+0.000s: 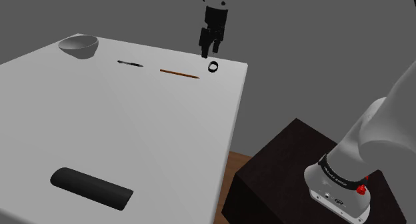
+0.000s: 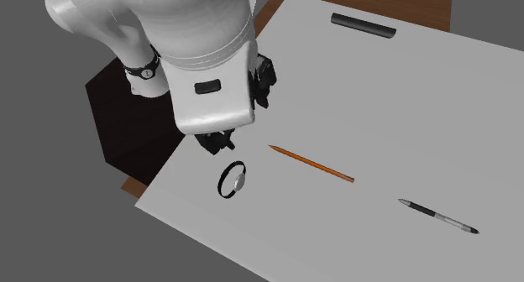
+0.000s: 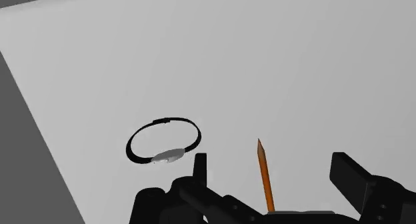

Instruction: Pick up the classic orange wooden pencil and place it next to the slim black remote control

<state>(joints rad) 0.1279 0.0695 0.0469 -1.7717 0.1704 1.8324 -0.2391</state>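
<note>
Grey walls, white table (image 1: 133,123). The black hand (image 1: 209,53) hovers open and empty over one end of the thin orange pencil (image 1: 179,73), which lies well apart from the slim black remote control (image 1: 91,187). Next, I think, it must descend and close.

Matt white table (image 1: 120,129), matt black remote (image 1: 91,187), smooth orange pencil (image 1: 179,73), smooth white arm (image 2: 201,54)

pencil (image 3: 265,177) back end hidden behind tool (image 3: 272,161) (wrist view), pen (image 1: 130,63) markings probably too small
</note>
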